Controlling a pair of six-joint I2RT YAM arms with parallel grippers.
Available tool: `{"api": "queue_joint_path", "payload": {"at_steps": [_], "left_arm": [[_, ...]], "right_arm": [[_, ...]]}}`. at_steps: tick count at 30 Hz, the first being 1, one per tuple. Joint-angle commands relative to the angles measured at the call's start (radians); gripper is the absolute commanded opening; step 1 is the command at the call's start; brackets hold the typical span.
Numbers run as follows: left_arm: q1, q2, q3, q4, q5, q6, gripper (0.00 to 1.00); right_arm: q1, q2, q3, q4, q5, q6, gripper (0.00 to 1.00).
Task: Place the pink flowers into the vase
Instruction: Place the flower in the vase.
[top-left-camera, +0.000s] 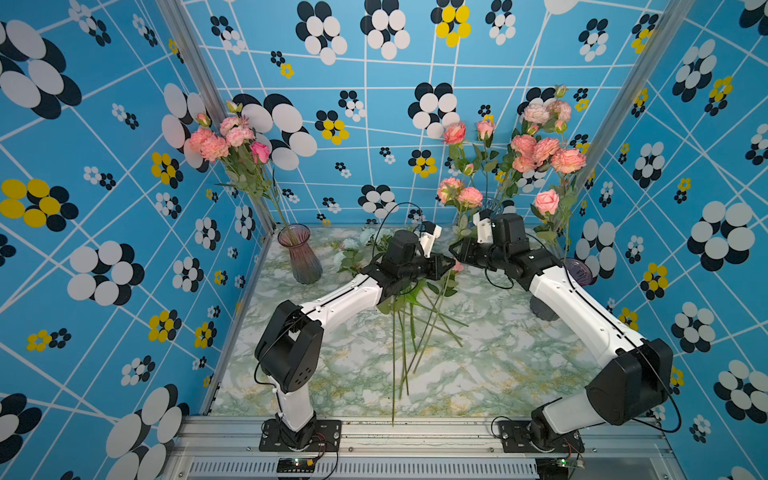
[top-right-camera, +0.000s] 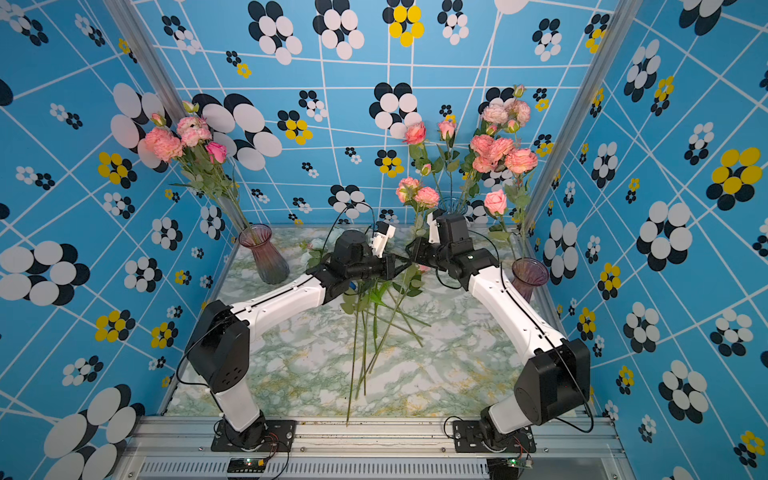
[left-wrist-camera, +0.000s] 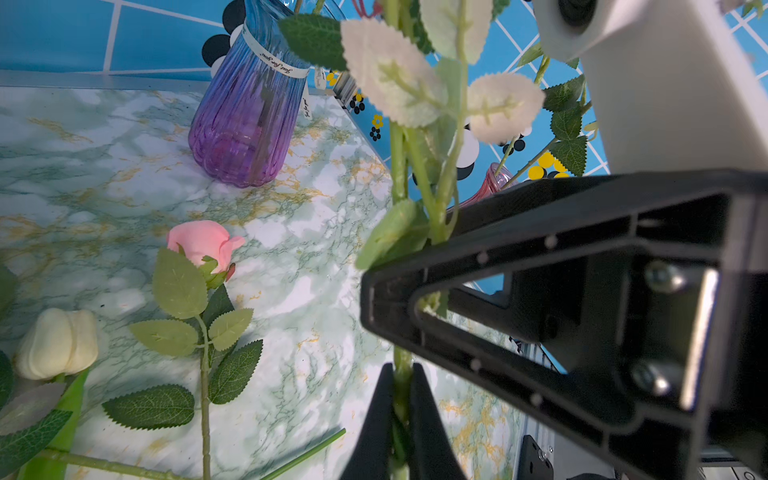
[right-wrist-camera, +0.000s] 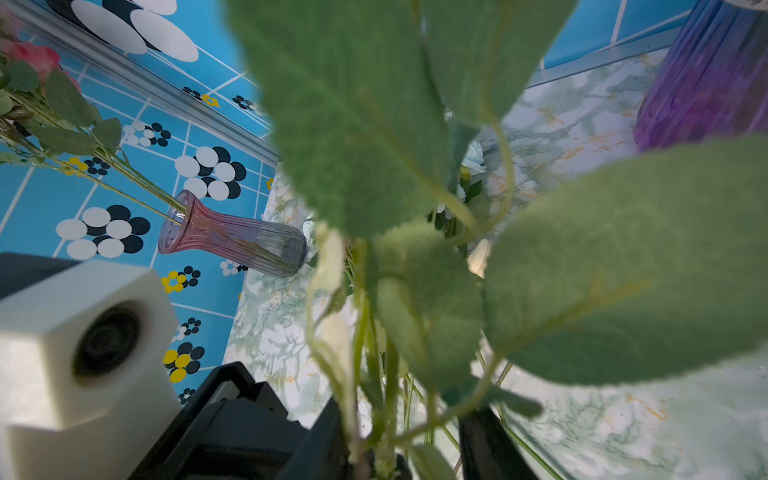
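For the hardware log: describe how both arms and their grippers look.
Both the left arm and right arm have glossy white link shells joined by bulky black joint housings. Thin black cables run along the links and loop free near the wrists. Each wrist carries a white boxy camera block. The left gripper and right gripper are black, with tapering open-frame triangular fingers.

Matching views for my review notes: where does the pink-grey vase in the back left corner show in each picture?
Both top views: pink-grey vase, upright in the back left corner, pink flowers in it.
Left wrist: not in it.
Right wrist: vase against the blue wall, beyond the leaves.
Shared landmark: marbled tabletop.
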Motion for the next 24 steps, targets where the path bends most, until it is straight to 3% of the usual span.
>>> {"api": "queue_joint_path", "payload": {"at_steps": [1,4,7,9,19,24], "left_arm": [[-0.009,-0.046,-0.013,0.036,0.011,-0.003,0.02],[-0.009,-0.045,-0.015,0.037,0.011,-0.004,0.11],[-0.009,-0.043,-0.015,0.029,0.015,-0.006,0.32],[-0.009,-0.046,-0.02,0.024,0.016,-0.006,0.52],[-0.006,-0.129,-0.113,-0.018,0.01,0.031,0.98],[-0.006,-0.14,-0.13,-0.028,0.005,0.047,1.0]], "right_arm": [[0.005,0.011,0.042,0.007,-0.009,-0.004,0.34],[0.006,0.014,0.06,-0.007,-0.008,-0.009,0.24],[0.006,0.011,0.092,-0.04,0.02,-0.031,0.07],[0.006,0.014,0.13,-0.079,0.064,-0.064,0.0],[0.003,0.032,0.476,-0.288,0.299,-0.346,0.0],[0.0,-0.052,0.587,-0.327,0.439,-0.515,0.0]]}}
